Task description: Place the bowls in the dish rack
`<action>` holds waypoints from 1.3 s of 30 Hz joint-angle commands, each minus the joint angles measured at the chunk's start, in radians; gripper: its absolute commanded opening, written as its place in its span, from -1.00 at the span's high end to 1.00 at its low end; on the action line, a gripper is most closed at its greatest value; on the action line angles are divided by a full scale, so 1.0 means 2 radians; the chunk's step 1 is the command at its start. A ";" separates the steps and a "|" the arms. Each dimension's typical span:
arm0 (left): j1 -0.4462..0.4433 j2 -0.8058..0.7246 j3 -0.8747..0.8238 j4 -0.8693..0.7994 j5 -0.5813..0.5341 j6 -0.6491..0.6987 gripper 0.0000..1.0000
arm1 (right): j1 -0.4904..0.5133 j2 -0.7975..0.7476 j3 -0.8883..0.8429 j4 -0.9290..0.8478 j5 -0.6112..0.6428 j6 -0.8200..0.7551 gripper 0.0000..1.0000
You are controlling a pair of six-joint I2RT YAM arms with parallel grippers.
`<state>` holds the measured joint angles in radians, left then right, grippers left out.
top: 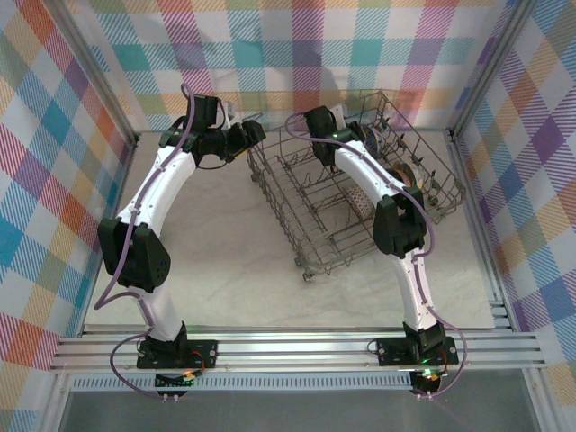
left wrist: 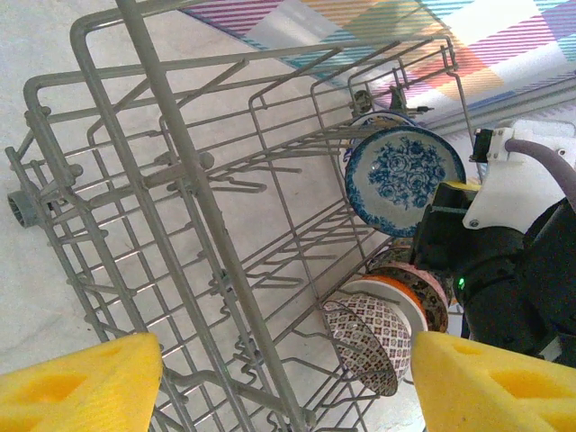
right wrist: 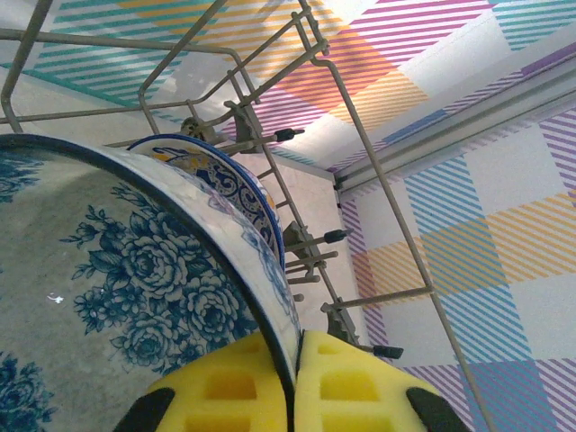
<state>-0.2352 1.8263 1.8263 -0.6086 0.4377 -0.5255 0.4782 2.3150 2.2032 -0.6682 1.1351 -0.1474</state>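
desk: the pale desk (top: 225,270) is carrying the dish rack, which is sitting right of centre and at an angle.
dish rack: the grey wire dish rack (top: 301,184) (left wrist: 180,180) (right wrist: 360,135) is standing upright on the desk, with bowls lining up on edge along its right side.
left arm: your left arm (top: 157,189) is arcing up the left side of the desk.
right arm: your right arm (top: 405,225) is reaching over the rack toward its far end.
blue floral bowl: the blue floral bowl (left wrist: 402,175) (right wrist: 117,288) is standing on edge inside the rack near its far end.
blue-rimmed bowl: the blue-rimmed bowl (right wrist: 225,180) (left wrist: 378,119) is sitting just behind it.
orange-rimmed bowl: the orange-rimmed bowl (left wrist: 396,297) is resting on edge further along the same row.
grey mosaic bowl: the grey mosaic bowl (left wrist: 364,342) is leaning just beside the orange-rimmed one.
right gripper: your right gripper (right wrist: 292,360) is clamping the blue floral bowl's rim, one yellow pad on each side.
left gripper: your left gripper (left wrist: 288,387) (top: 252,133) is hovering just beside the rack's far left corner, jaws apart, gripping nothing.
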 commanded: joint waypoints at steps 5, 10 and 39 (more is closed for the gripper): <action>0.007 -0.012 -0.010 -0.010 0.014 0.011 -0.46 | 0.004 0.007 0.031 -0.007 0.035 -0.007 0.83; 0.008 -0.017 -0.016 -0.013 0.009 0.008 -0.46 | 0.002 0.010 0.044 -0.031 0.041 0.008 0.85; -0.011 -0.038 -0.112 0.024 0.049 -0.015 -0.07 | 0.011 0.066 0.125 -0.136 0.059 0.058 0.99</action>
<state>-0.2508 1.7893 1.6405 -0.5198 0.5270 -0.5594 0.4938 2.4214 2.4256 -0.9436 1.2217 0.0006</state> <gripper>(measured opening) 0.547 0.084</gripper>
